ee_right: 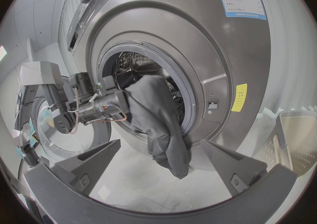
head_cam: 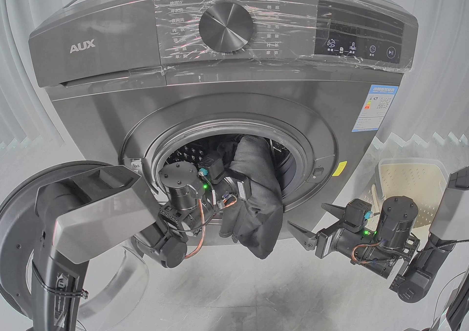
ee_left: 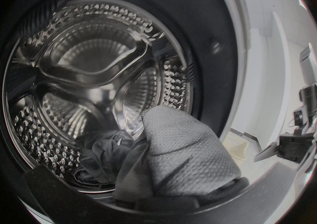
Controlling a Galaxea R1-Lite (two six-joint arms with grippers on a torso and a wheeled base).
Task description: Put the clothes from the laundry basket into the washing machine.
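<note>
A dark grey garment (head_cam: 256, 190) hangs over the lip of the washing machine's (head_cam: 97, 117) round opening, part inside and part down the front. It is held in my left gripper (head_cam: 242, 183), which sits in the opening and is closed on the cloth (ee_left: 185, 155). More dark clothes (ee_left: 99, 158) lie at the bottom of the steel drum (ee_left: 89, 52). My right gripper (head_cam: 307, 218) is open and holds nothing, low to the right of the opening, between it and the cream laundry basket (head_cam: 410, 185).
The machine's round door (head_cam: 14, 229) stands swung open at the left, beside my left arm. The basket (ee_right: 297, 142) stands on the pale floor (head_cam: 244, 288) against the machine's right side. Bare floor lies in front of the machine.
</note>
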